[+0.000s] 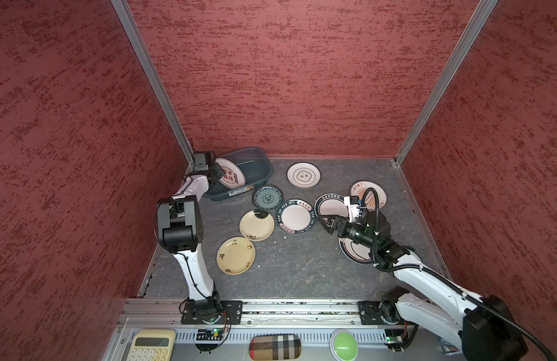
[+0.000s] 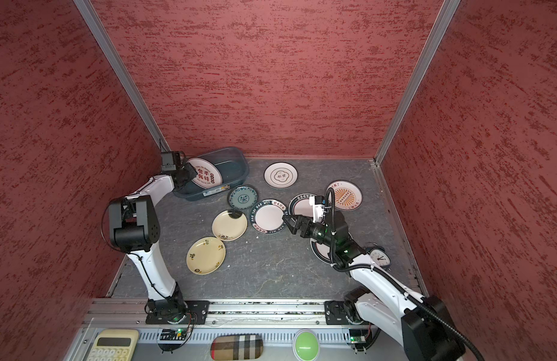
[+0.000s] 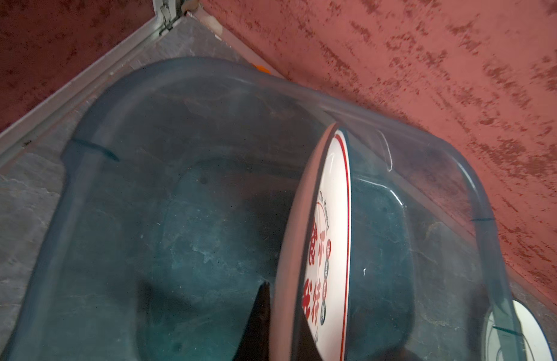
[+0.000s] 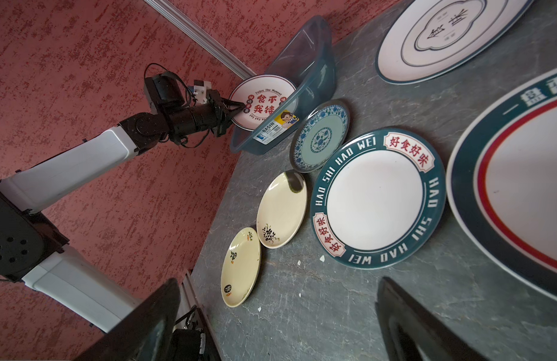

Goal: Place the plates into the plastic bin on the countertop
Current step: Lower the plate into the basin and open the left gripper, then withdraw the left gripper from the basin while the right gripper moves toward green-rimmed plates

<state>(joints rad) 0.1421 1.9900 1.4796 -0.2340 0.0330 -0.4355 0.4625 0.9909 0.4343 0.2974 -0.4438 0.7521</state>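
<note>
While the dark marbled table (image 1: 302, 278) carries eight plates (image 1: 235, 255) lying flat and scattered across it, the blue-grey plastic bin (image 1: 261, 170) sits in its far left corner. The red-lettered plate (image 1: 233, 178) stands tilted on edge, partly down inside the bin, its rim pinched in the tightly closed left tool (image 1: 220, 172). The right tool (image 1: 324, 225), spread wide and holding nothing, hangs at the near edge of a teal-rimmed plate (image 1: 330, 206) beside the HAO SHI HAO WEI plate (image 1: 294, 216).

Left arm (image 1: 191, 268), right arm (image 1: 427, 283): white links, black joints, black fingers (image 4: 402, 322); ribbed black hose (image 1: 378, 206) on right
</note>
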